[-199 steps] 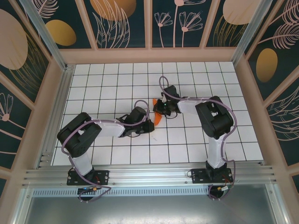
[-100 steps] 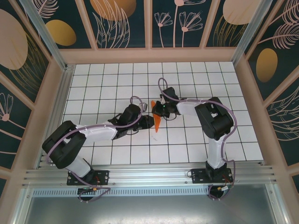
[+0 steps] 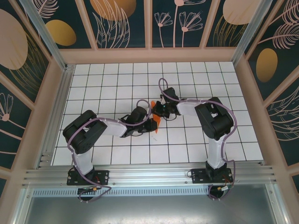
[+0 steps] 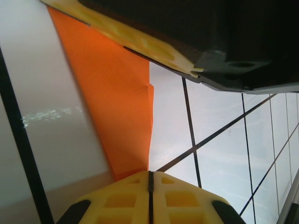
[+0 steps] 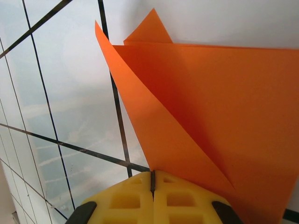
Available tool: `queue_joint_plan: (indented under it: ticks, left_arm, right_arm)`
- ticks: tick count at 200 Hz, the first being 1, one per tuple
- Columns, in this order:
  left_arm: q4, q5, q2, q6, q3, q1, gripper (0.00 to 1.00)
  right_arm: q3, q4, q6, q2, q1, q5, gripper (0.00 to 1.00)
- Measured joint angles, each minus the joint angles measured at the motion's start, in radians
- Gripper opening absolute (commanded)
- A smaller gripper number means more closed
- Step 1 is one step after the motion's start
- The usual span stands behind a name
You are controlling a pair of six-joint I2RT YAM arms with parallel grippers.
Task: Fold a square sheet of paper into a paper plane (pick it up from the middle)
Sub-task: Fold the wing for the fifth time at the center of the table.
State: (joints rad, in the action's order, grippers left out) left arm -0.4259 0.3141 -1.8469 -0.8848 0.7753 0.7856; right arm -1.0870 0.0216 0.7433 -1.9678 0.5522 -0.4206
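The square sheet of paper (image 3: 157, 120), bright orange and folded into a narrow pointed shape, stands off the white tiles at mid-table between both arms. My left gripper (image 3: 151, 125) is shut on its near end; in the left wrist view the yellow fingers (image 4: 131, 196) pinch the paper (image 4: 117, 107) at its bottom edge. My right gripper (image 3: 159, 112) is shut on the far part. In the right wrist view its fingers (image 5: 177, 198) clamp the layered paper (image 5: 210, 102), whose folds fan upward. A yellow finger of the right gripper (image 4: 140, 39) crosses the top of the left wrist view.
The white gridded table (image 3: 107, 79) is boxed in by dark flowered walls in beige frames (image 3: 149, 55) at the back and both sides. An aluminium rail (image 3: 149, 175) with both arm bases runs along the near edge.
The left arm's elbow swung out to the left and folded back in, its gripper staying at the paper's near end. The paper's visible length grew slightly. The right arm barely moved.
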Motion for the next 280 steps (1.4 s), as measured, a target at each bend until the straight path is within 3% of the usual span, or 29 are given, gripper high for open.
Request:
queue_joint_plan:
  ticks: [107, 187, 235, 280]
  left_arm:
    - [0.037, 0.003, 0.002, 0.012, -0.001, 0.020, 0.06]
    - [0.047, 0.010, 0.047, 0.028, -0.053, 0.086, 0.06]
    - [0.134, -0.010, 0.179, 0.029, -0.099, 0.090, 0.08]
    - [0.084, -0.076, 0.294, -0.025, -0.119, 0.045, 0.10]
  right_arm:
    - [0.001, 0.000, 0.026, 0.000, -0.002, -0.001, 0.00]
    - [0.001, 0.000, 0.056, -0.005, -0.005, -0.019, 0.00]
    - [0.002, 0.001, 0.089, -0.004, -0.005, -0.019, 0.00]
    - [0.094, 0.082, 0.232, 0.039, -0.005, -0.011, 0.00]
